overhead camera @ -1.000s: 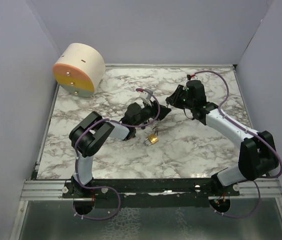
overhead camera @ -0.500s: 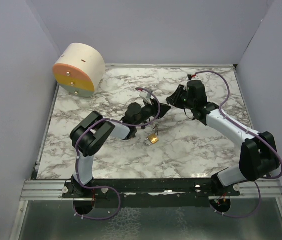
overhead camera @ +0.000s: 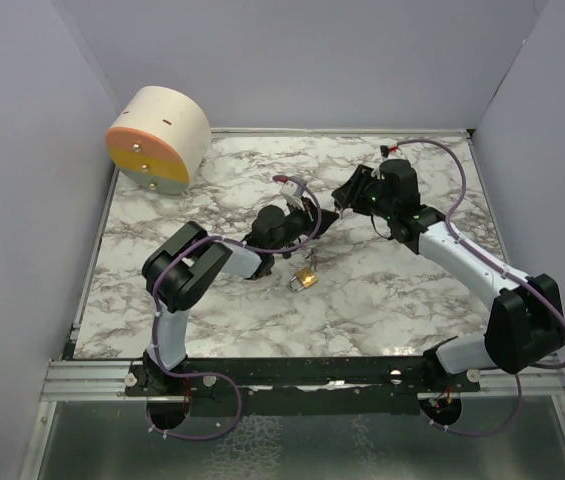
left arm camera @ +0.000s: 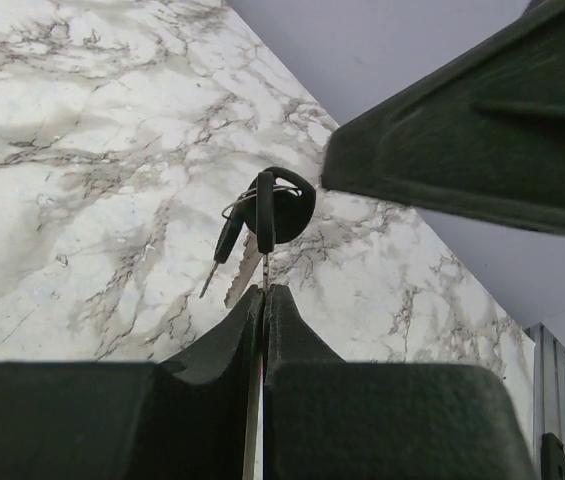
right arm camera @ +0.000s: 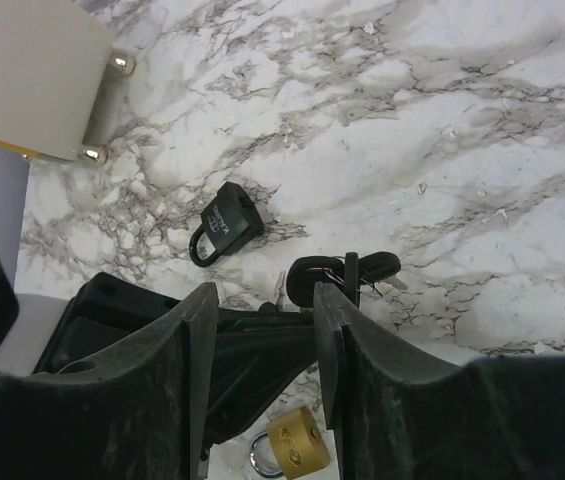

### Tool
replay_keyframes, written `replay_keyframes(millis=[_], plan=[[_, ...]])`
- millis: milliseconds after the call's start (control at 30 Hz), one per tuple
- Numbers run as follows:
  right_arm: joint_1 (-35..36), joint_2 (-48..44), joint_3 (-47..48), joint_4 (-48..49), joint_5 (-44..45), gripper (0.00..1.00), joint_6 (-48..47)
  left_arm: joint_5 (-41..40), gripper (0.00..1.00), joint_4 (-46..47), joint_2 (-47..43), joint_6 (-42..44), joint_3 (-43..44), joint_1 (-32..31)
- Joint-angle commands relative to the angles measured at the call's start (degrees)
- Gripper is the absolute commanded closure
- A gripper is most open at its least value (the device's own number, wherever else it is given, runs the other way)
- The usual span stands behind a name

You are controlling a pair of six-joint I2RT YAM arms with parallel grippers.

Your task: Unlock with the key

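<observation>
Left gripper (left arm camera: pixel 264 298) closed tight, right gripper (right arm camera: pixel 265 305) parted, tips close together

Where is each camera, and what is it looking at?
Top: above, behind the bases, looking down on the white marble table; left arm and right arm show.
Left wrist: rides the left hand, seen shut, facing black-headed metal keys.
Right wrist: rides the right hand, seen open, facing the table.
Both wrist views share the keys.
</observation>
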Motion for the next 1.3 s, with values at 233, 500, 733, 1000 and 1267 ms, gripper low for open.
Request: replay_keyframes(millis=[233,500,733,1000,1267], plan=[[-3.30,-9.13,-4.03,4.42,-0.72,0.52,-9.28,18.01,1.00,-20.93,-9.30,2.62,3.22,9.88],[-7.06,-9.42,-11.97,20.06,-18.25,0.50,-14.55,35.62,1.00,-40.22,-11.91,17.36,11.75,14.60],[-7.46,-8.59,-13.33,24.70,-22.55,0.50,-12.63,40.40,1.00,-52.85,-11.14,25.60,17.54,15.09],[-7.46,-8.54,-14.71,29.01,-26.42,0.50,-11.68,43.00,1.00,-57.75,-11.94,30.30,18.57,15.09],[-7.46,-4.63,-14.43,32.00,-28.85,0.50,-11.70,46.25,1.00,-60.52,-12.24,32.61,19.99,14.74]])
